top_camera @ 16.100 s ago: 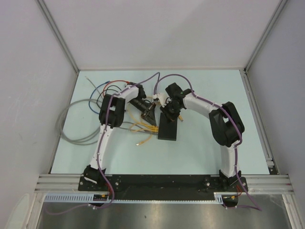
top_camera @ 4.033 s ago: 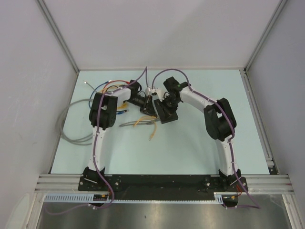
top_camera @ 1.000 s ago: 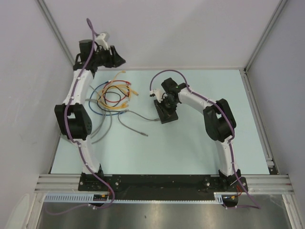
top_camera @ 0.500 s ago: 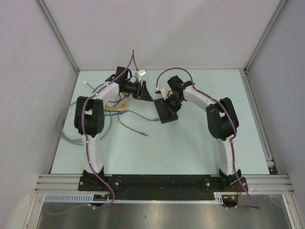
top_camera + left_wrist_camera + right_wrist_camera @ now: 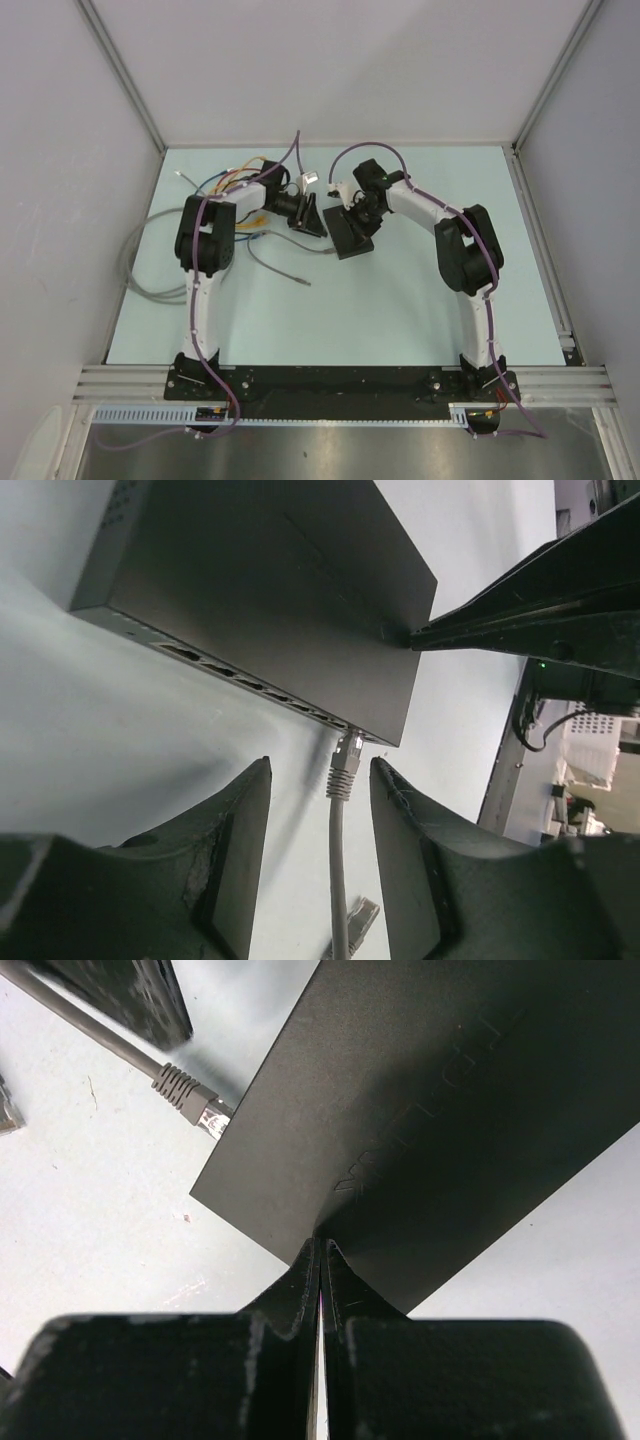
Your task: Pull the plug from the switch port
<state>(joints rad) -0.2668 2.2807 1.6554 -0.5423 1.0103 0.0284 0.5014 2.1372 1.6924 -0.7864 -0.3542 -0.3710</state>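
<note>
Loose coloured cables (image 5: pixel 238 188) lie on the table (image 5: pixel 400 300) at far left. My left gripper (image 5: pixel 320 780) is partly open, low over the table, with the grey cable (image 5: pixel 335 880) between its fingers but not gripped. The plug (image 5: pixel 343 770) sits just ahead, its clear tip at the end socket of the switch (image 5: pixel 270 590) (whether fully seated, I cannot tell). The switch lies flat mid-table. My right gripper (image 5: pixel 318 1250) is closed on nothing, its tips resting on the switch's top.
</note>
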